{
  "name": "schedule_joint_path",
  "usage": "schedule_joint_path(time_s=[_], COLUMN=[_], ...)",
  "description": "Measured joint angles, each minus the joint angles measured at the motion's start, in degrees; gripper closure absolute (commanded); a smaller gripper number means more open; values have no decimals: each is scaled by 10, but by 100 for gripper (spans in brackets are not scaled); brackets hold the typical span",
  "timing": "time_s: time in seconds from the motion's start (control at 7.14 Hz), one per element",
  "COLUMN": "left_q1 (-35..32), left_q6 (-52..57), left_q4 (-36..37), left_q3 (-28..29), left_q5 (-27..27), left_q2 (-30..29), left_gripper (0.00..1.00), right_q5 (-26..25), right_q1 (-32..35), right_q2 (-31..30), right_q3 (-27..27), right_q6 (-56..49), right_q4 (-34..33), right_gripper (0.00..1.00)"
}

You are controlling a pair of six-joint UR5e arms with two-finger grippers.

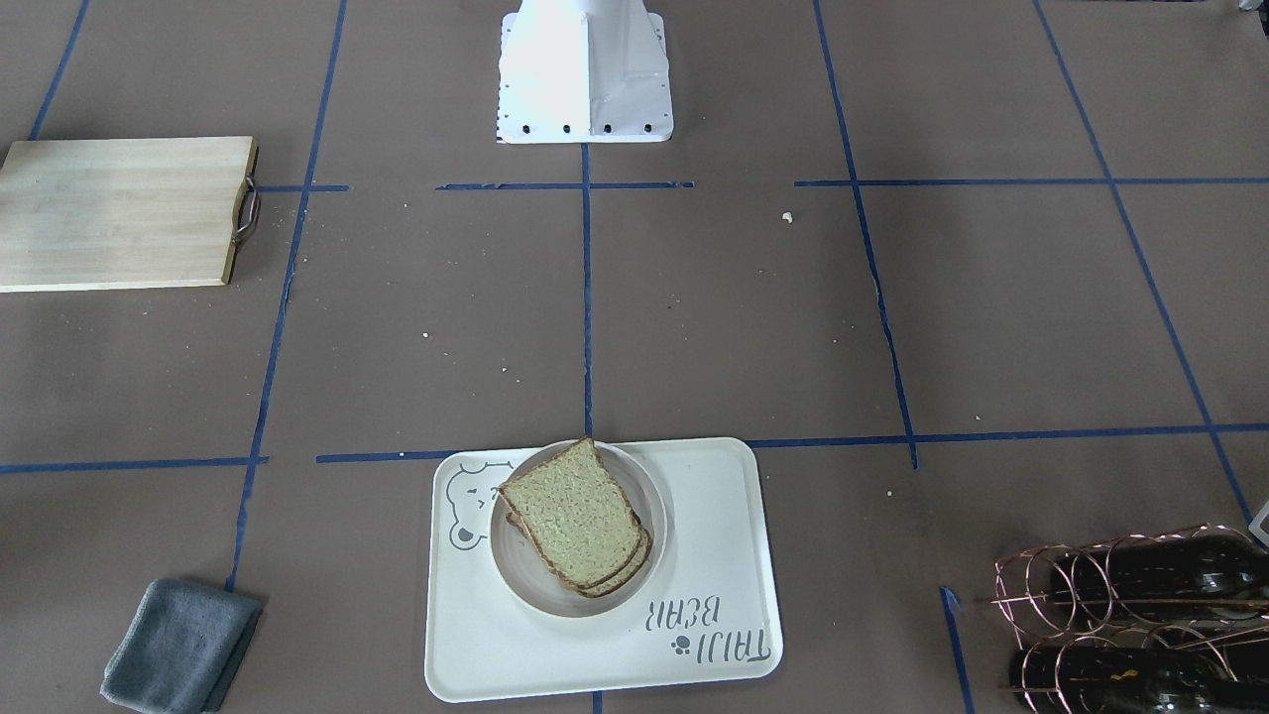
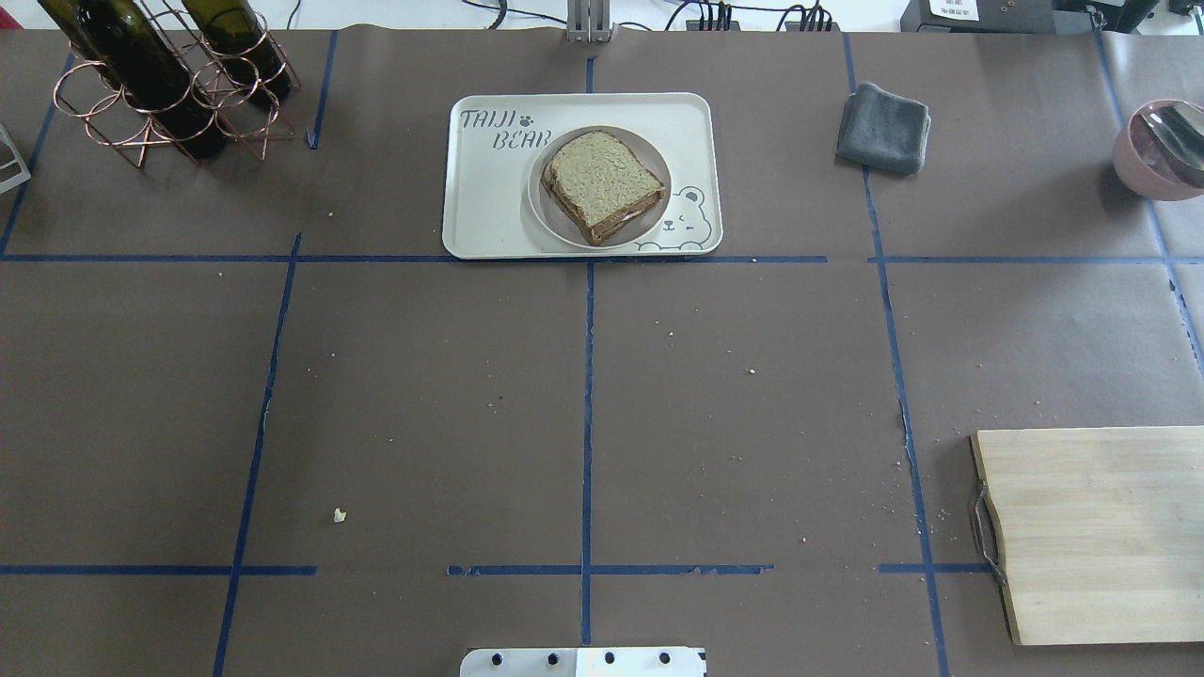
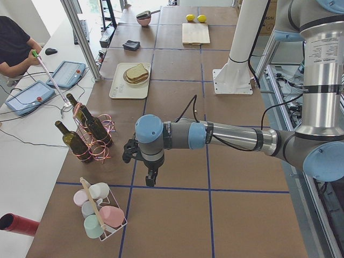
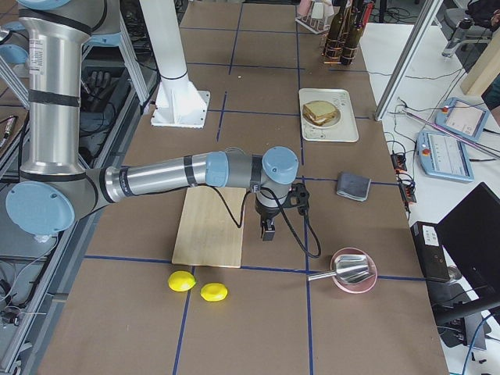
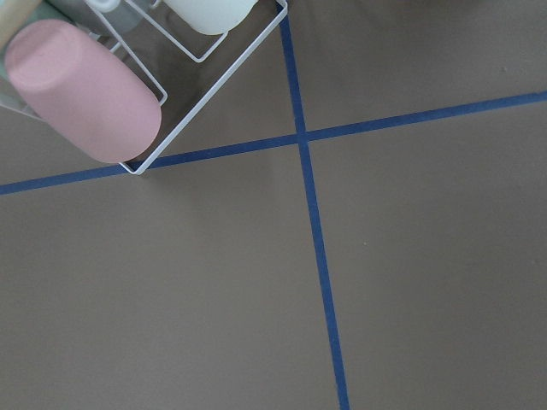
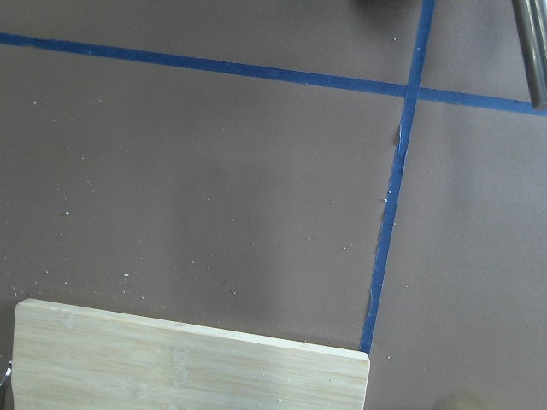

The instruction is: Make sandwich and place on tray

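Observation:
The sandwich (image 2: pixel 602 179), two grainy bread slices stacked with a thin white edge of egg between them, lies on a small round white plate (image 2: pixel 541 202). The plate sits on the cream bear tray (image 2: pixel 480 207) at the table's far middle. Sandwich (image 1: pixel 575 516) and tray (image 1: pixel 714 595) also show in the front view. My left gripper (image 3: pixel 152 180) hangs over bare table near the cup rack. My right gripper (image 4: pixel 267 231) hangs beside the cutting board. Both are far from the tray. I cannot tell whether either is open or shut, and the wrist views show no fingers.
A wooden cutting board (image 2: pixel 1101 536) lies on the right. A grey cloth (image 2: pixel 884 127) and a pink bowl (image 2: pixel 1157 146) are at the far right. A wire rack of wine bottles (image 2: pixel 160 75) is at the far left. A cup rack (image 3: pixel 99 212) and two lemons (image 4: pixel 195 285) sit at the table's ends.

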Motion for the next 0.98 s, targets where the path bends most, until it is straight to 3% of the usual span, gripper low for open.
schedule_joint_path(time_s=[0.42, 0.98], left_q1=[2, 4], left_q6=[1, 1], left_q4=[-6, 48], left_q3=[18, 25], left_q5=[1, 22], left_q2=[3, -32], left_gripper=[0, 0], right_q5=[-6, -3], right_q1=[0, 0], right_q2=[-2, -4], right_q3=[-1, -7], right_q6=[-4, -3], right_q4=[3, 3], right_gripper=[0, 0])
